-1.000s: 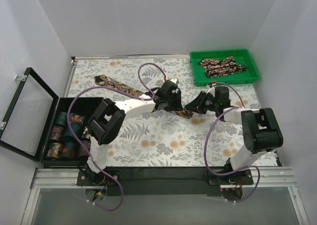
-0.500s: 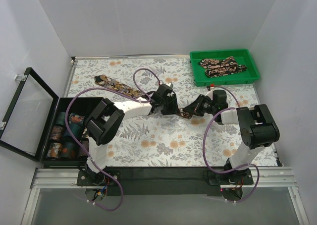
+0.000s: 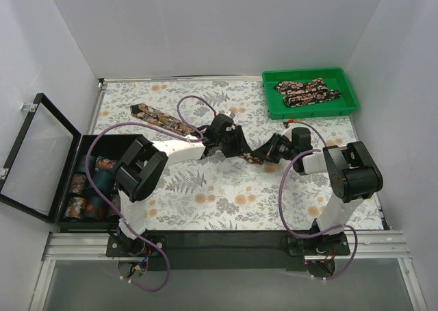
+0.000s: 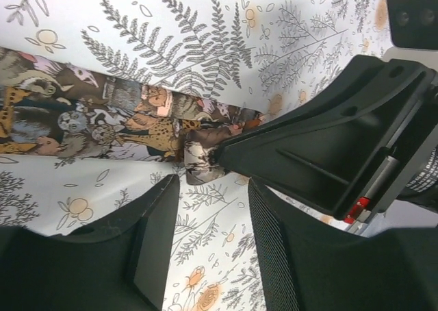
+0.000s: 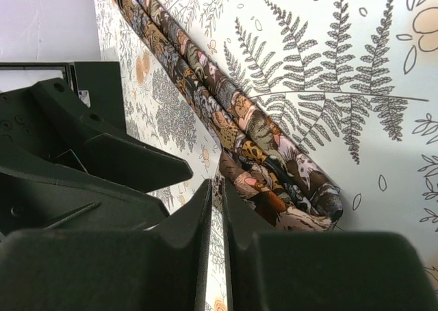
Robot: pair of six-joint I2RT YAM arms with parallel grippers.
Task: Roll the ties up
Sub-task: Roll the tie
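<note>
The fern-print tablecloth (image 3: 205, 194) carries one tie (image 3: 168, 122), stretched diagonally from far left toward centre. Its central end is doubled into a short fold (image 4: 200, 153) between the two arms. The left gripper (image 4: 212, 184) has its jaws apart and empty, straddling bare cloth just short of the fold. The right gripper (image 5: 217, 186) has its jaws drawn to a thin slit at the fold; whether fabric lies in the slit cannot be told.

Probable risks:
- The tablecloth may be nipped along with the tie and pulled up, since both tools work close against it.
- The long free length may skew, giving a coned roll.
- The grippers, very near each other, may collide.
- The small fold may spring open if it is not held.

The top camera alone shows the tie's whole length, the green tray (image 3: 272, 111) with further ties (image 3: 306, 92), and the black box (image 3: 92, 141) of rolled ties (image 3: 87, 184). Both wrist cameras show the open gap. The right wrist alone shows the slit and the fold's layered edge.
</note>
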